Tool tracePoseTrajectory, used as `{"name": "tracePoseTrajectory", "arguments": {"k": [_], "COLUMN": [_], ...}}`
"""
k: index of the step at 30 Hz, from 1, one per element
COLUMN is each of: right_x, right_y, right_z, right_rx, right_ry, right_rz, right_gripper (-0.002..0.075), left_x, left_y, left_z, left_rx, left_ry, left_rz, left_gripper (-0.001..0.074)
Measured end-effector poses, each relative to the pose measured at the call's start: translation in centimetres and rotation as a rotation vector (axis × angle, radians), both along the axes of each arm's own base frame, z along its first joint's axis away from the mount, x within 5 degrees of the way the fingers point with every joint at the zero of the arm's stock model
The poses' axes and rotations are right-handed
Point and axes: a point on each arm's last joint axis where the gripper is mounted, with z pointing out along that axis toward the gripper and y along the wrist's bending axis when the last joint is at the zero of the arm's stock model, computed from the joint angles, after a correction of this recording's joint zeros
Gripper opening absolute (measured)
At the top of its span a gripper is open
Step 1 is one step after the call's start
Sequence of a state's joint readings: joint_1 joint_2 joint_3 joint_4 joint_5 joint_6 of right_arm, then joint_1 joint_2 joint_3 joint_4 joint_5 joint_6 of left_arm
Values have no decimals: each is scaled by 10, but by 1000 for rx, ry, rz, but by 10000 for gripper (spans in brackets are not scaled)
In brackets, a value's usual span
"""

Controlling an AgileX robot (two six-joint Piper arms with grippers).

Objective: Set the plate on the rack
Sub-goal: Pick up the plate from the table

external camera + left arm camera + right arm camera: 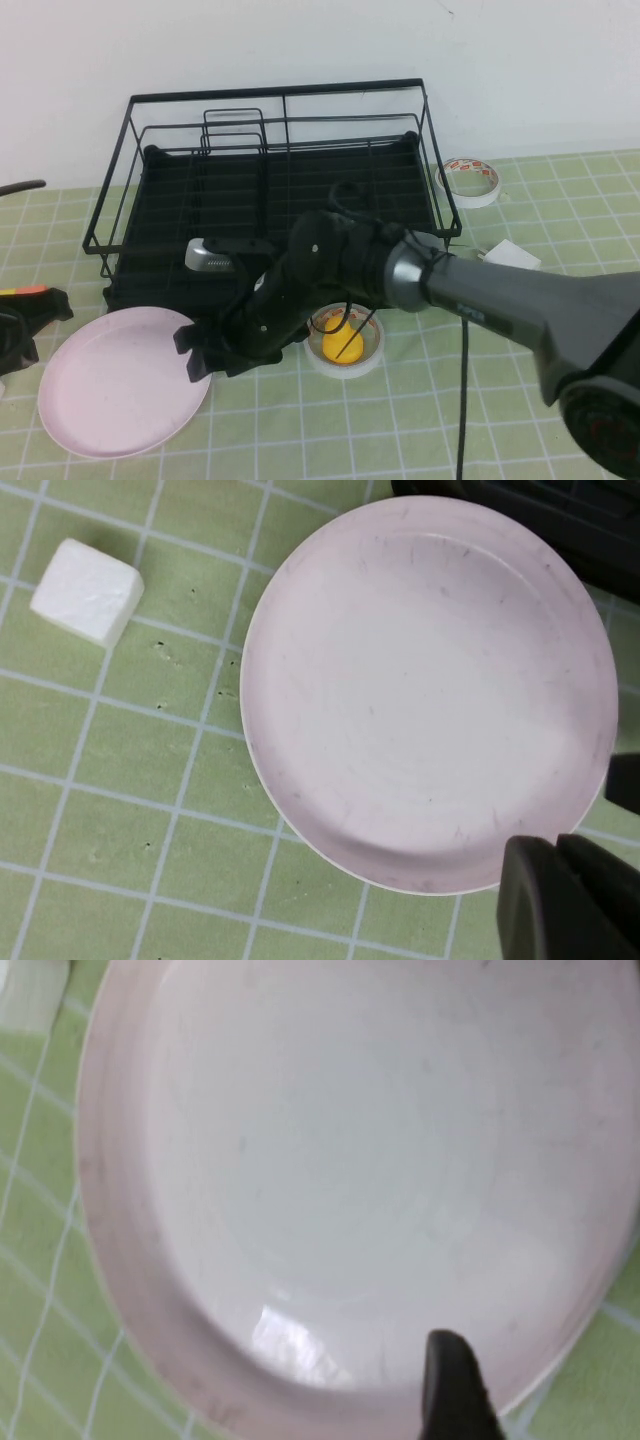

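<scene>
Rack (280,190) front behind right arm (450,290)

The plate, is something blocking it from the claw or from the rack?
Nothing visible does. The right end effector, open, is at the plate rim. The rack sits just behind it. The left end effector, shut, is parked at the table's left.

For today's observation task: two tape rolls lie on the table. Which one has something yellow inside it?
The tape roll in front of the rack, beside the right arm; the other roll has nothing inside.
</scene>
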State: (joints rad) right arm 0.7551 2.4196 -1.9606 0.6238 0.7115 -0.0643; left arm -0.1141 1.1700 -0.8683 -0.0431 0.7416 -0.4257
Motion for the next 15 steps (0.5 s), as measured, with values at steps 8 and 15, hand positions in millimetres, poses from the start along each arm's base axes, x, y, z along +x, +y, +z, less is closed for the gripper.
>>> {"name": "tracePoseTrajectory", "arguments": {"k": [8,15], "right_x": [6,2], "right_y": [5,12], "right_z": [-19,-20], "right_rx": [-38,-29], "right_ry": [38,30], "right_rz": [-64,-61], "right_gripper": [380,330], "left_x": [0,1], "left_y": [0,0], "left_z": [0,1], "left_rx": [5,5], "left_ry": [-5,-12], "left_rz": [-4,-5], "left_gripper": [-2,-2]}}
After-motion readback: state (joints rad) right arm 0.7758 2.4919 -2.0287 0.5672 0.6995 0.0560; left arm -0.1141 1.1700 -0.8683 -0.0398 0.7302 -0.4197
